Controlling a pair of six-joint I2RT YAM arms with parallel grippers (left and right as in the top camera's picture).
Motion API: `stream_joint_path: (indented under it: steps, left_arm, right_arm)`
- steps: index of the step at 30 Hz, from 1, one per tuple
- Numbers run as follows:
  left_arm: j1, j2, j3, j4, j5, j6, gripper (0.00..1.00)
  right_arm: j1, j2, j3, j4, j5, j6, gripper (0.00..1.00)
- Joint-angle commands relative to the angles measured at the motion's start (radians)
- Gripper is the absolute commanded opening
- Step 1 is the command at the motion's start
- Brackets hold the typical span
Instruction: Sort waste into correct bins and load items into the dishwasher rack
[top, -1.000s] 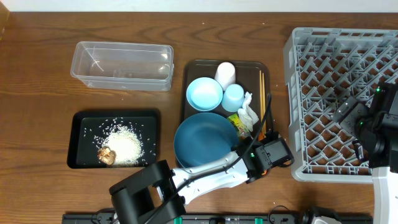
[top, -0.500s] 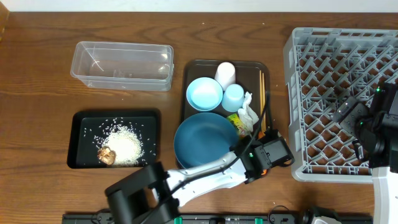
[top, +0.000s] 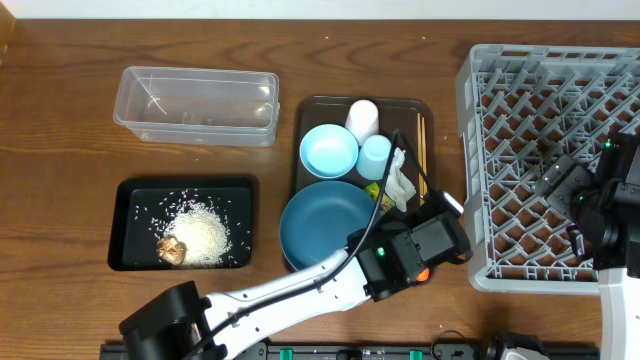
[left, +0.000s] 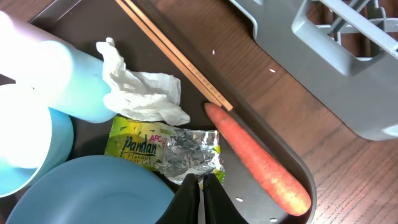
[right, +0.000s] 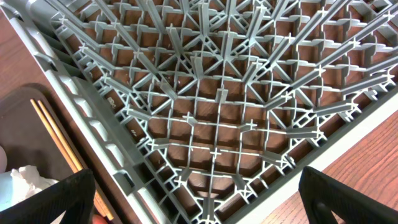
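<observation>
In the left wrist view my left gripper (left: 200, 182) is shut, its tips empty above the yellow-green foil wrapper (left: 158, 149) in the dark brown serving tray (left: 81, 15). The orange carrot (left: 258, 155) lies just right of the tips. The crumpled white tissue (left: 146, 96) and the chopsticks (left: 174, 53) lie beyond. The dark-blue plate (top: 325, 225), the pale bowl (top: 328, 150), the light-blue cup (top: 375, 155) and the white cup (top: 362, 118) sit in that tray. My right gripper (right: 199, 205) is open and empty above the grey dishwasher rack (right: 211, 93).
The clear tub (top: 195, 105) stands at the back left. The black tray (top: 135, 200) in front of it holds white rice (top: 205, 230) and a brown lump (top: 172, 250). The rack (top: 550, 160) fills the right side, close to the serving tray's right edge.
My left arm has swung and its wrist has risen over the serving tray's front right corner. The right arm has not moved.
</observation>
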Motion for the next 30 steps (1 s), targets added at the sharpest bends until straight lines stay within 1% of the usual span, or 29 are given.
stream_joint_path:
  steps: [1, 2, 3, 5, 7, 10, 12, 13, 14, 15, 16, 17, 18, 20, 22, 25, 27, 30]
  left_arm:
    - [0.027, -0.012, -0.009, -0.013, -0.014, -0.023, 0.08]
    - [0.037, -0.012, -0.009, -0.020, -0.014, -0.034, 0.15]
    - [0.049, -0.012, -0.009, -0.026, -0.014, -0.048, 0.27]
    - [0.081, -0.012, -0.009, -0.045, -0.014, -0.092, 0.35]
    - [0.121, -0.014, -0.009, -0.072, -0.014, -0.151, 0.46]
    - [0.193, -0.030, -0.009, -0.128, -0.013, -0.234, 0.51]
    - [0.236, -0.051, -0.009, -0.168, -0.013, -0.261, 0.60]
    - [0.257, -0.064, -0.009, -0.187, -0.013, -0.270, 0.60]
    - [0.279, -0.081, -0.009, -0.208, -0.013, -0.280, 0.68]
    - [0.299, -0.098, -0.009, -0.224, -0.013, -0.282, 0.70]
    - [0.319, -0.118, -0.009, -0.240, -0.013, -0.285, 0.77]
    - [0.338, -0.139, -0.009, -0.255, -0.013, -0.286, 0.78]
    - [0.362, -0.165, -0.009, -0.270, -0.014, -0.286, 0.83]
    - [0.415, -0.217, -0.009, -0.295, -0.014, -0.287, 0.98]
    - [0.481, -0.274, -0.009, -0.325, -0.014, -0.311, 0.98]
    - [0.624, -0.364, -0.009, -0.388, -0.013, -0.370, 0.98]
    - [0.745, -0.415, -0.009, -0.436, -0.013, -0.396, 0.98]
    - [0.927, -0.465, -0.009, -0.505, -0.013, -0.398, 0.98]
  right_arm:
    - [-0.012, 0.000, 0.018, 0.002, 0.004, 0.018, 0.99]
    - [-0.012, 0.000, 0.018, 0.002, 0.004, 0.018, 0.99]
    - [-0.012, 0.000, 0.018, 0.002, 0.004, 0.018, 0.99]
    - [-0.012, 0.000, 0.018, 0.002, 0.004, 0.018, 0.99]
    - [-0.012, 0.000, 0.018, 0.002, 0.004, 0.018, 0.99]
    - [-0.012, 0.000, 0.018, 0.002, 0.004, 0.018, 0.99]
    - [-0.012, 0.000, 0.018, 0.002, 0.004, 0.018, 0.99]
    - [-0.012, 0.000, 0.018, 0.002, 0.004, 0.018, 0.99]
    - [-0.012, 0.000, 0.018, 0.002, 0.004, 0.018, 0.99]
    - [-0.012, 0.000, 0.018, 0.002, 0.004, 0.018, 0.99]
    - [-0.012, 0.000, 0.018, 0.002, 0.004, 0.018, 0.99]
    - [-0.012, 0.000, 0.018, 0.002, 0.004, 0.018, 0.99]
    - [-0.012, 0.000, 0.018, 0.002, 0.004, 0.018, 0.99]
    - [-0.012, 0.000, 0.018, 0.002, 0.004, 0.018, 0.99]
    - [-0.012, 0.000, 0.018, 0.002, 0.004, 0.018, 0.99]
    - [-0.012, 0.000, 0.018, 0.002, 0.004, 0.018, 0.99]
    - [-0.012, 0.000, 0.018, 0.002, 0.004, 0.018, 0.99]
    - [-0.012, 0.000, 0.018, 0.002, 0.004, 0.018, 0.99]
